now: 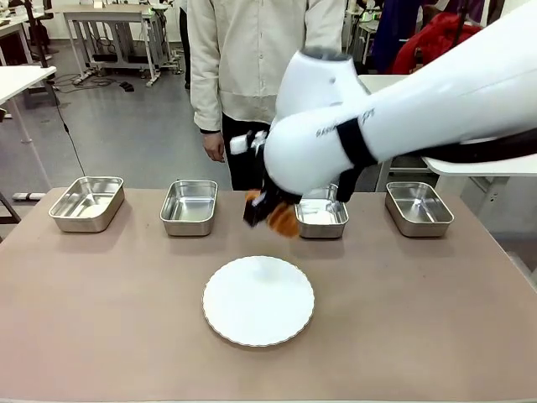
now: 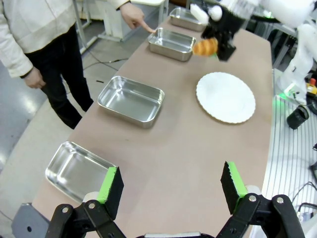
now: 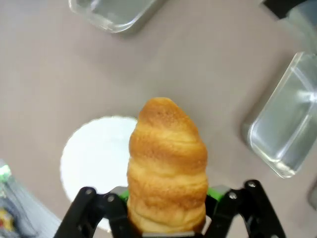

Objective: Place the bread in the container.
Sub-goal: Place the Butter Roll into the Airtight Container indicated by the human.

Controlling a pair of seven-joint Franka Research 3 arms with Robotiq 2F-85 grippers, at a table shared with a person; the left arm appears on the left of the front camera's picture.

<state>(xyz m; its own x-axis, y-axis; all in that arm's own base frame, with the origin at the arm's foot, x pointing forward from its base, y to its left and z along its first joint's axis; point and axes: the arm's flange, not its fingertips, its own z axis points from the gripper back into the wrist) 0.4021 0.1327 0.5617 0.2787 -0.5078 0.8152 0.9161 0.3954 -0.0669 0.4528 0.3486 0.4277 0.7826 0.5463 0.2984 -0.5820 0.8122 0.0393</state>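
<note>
The bread [image 3: 167, 166] is off the plate [image 1: 258, 300], clamped in the right gripper [image 1: 267, 210] in the air just near of the container [image 1: 322, 213] the person's finger [image 2: 146, 28] touches; lowering and release remain, while the left gripper [image 2: 172, 186] hangs apart.

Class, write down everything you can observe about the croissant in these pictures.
The croissant is golden-brown and flaky-looking, with ridged segments tapering to a rounded tip. It looks whole. The right end effector is shut on its lower end, green pads pressing both sides, so it hangs in the air, touching nothing else. In the front view it sits above the table between the white plate and the third steel pan.
</note>
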